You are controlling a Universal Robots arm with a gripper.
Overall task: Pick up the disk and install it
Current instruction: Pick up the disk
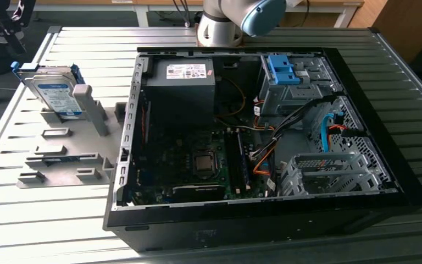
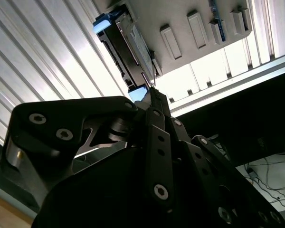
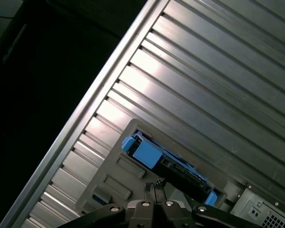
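The disk (image 1: 53, 91) is a silver drive with a white-and-blue label and a blue frame. It stands on edge, leaning in a slot of the grey holder (image 1: 64, 159), at the exterior view's left. My gripper (image 1: 4, 25) hangs over the table's far left corner, beyond the disk and apart from it. In the second wrist view the fingertips (image 2: 152, 92) meet in a thin point short of the disk (image 2: 128, 47). In the first wrist view the gripper (image 3: 154, 186) is shut and empty, with the disk (image 3: 166, 164) just past its tips.
An open black computer case (image 1: 394, 165) lies on the slatted metal table (image 1: 50, 220). Inside are a grey box with a white sticker (image 1: 182, 82), a blue plastic clip (image 1: 281, 69) on the drive bay, cables and a metal cage (image 1: 328, 170). The holder has several empty slots.
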